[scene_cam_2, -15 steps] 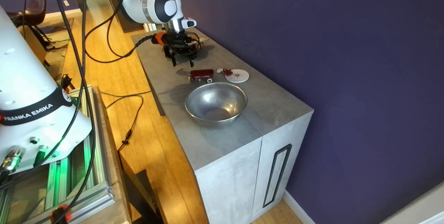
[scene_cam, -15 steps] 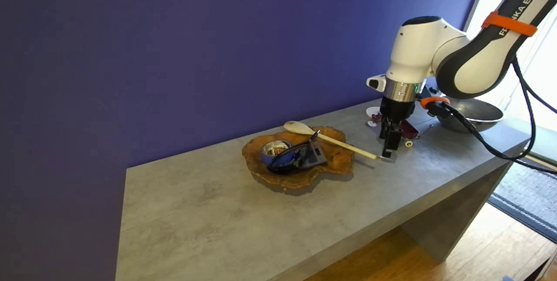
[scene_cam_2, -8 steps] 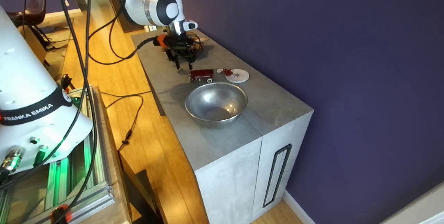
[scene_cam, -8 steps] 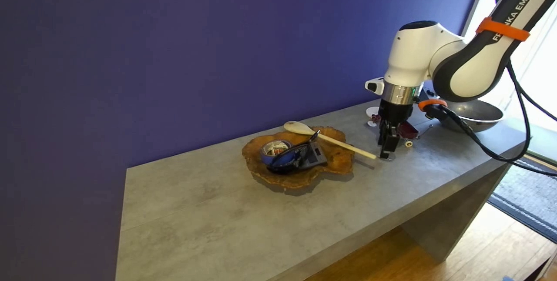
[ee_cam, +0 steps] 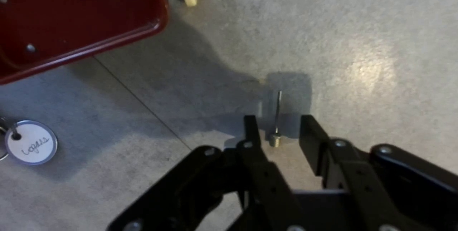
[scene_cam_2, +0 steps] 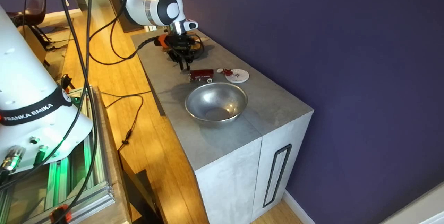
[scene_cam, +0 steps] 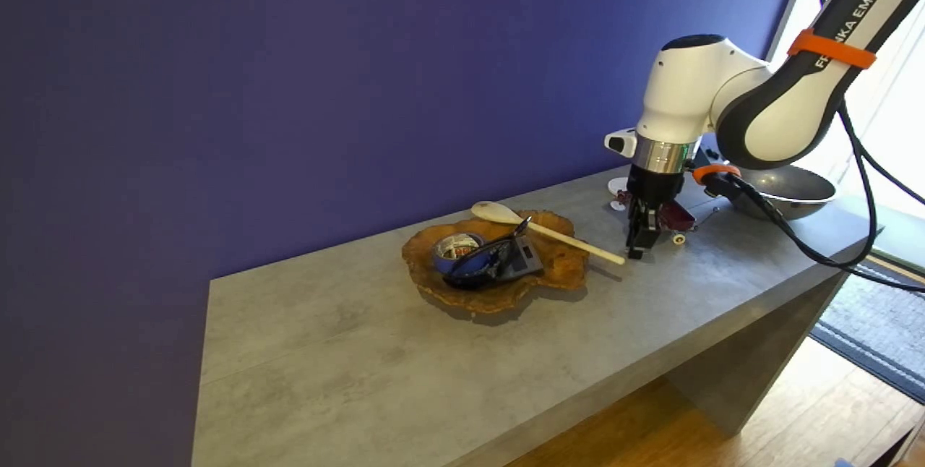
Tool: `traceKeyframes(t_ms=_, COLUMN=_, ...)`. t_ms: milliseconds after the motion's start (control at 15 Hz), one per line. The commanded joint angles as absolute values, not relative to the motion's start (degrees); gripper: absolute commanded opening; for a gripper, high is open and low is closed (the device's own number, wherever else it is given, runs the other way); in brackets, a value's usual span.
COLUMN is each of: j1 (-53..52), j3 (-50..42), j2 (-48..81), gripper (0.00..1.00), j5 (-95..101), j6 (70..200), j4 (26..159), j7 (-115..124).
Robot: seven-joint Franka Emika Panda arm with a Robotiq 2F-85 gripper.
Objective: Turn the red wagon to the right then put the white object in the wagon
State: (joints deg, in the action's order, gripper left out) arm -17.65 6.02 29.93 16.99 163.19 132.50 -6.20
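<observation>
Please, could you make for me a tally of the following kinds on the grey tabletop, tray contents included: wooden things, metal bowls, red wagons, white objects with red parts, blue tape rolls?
Wooden things: 2 (brown tray, pale spoon)
Metal bowl: 1
Red wagon: 1
White object with red part: 1
Blue tape roll: 1
Total: 6

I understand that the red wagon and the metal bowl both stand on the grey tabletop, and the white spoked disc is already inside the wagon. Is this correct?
Not fully: the white spoked disc is not inside the red wagon. In an exterior view it rests on the grey tabletop, apart from the wagon. The wagon and the metal bowl do stand there, as you wrote.
</observation>
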Motion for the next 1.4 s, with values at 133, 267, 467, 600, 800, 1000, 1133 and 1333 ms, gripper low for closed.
traceKeyframes(t_ms=133, j1=-17.2, j3=6.4, j2=31.0, gripper=0.62, j5=17.5, j6=163.5, j4=131.4, j7=-7.7)
traceKeyframes(t_ms=267, j1=-17.2, j3=6.4, j2=31.1, gripper=0.37, j5=17.5, j6=163.6, j4=131.2, j7=-8.0)
traceKeyframes(t_ms=467, j1=-17.3, j3=6.3, j2=31.5, gripper=0.21, j5=17.7, j6=163.6, j4=130.9, j7=-8.3)
traceKeyframes(t_ms=600, j1=-17.4, j3=6.2, j2=31.9, gripper=0.06, j5=17.7, j6=163.5, j4=130.6, j7=-8.4)
traceKeyframes(t_ms=800, j1=-17.5, j3=6.3, j2=32.3, gripper=0.0, j5=17.7, j6=163.4, j4=130.0, j7=-8.6)
traceKeyframes(t_ms=1000, j1=-17.6, j3=6.3, j2=31.8, gripper=0.02, j5=17.6, j6=163.3, j4=130.1, j7=-8.5)
traceKeyframes(t_ms=1133, j1=-18.8, j3=5.0, j2=29.7, gripper=0.02, j5=18.3, j6=163.4, j4=131.6, j7=-7.0)
traceKeyframes(t_ms=1333, j1=-20.3, j3=2.3, j2=26.6, gripper=0.02, j5=19.3, j6=164.3, j4=133.9, j7=-4.1)
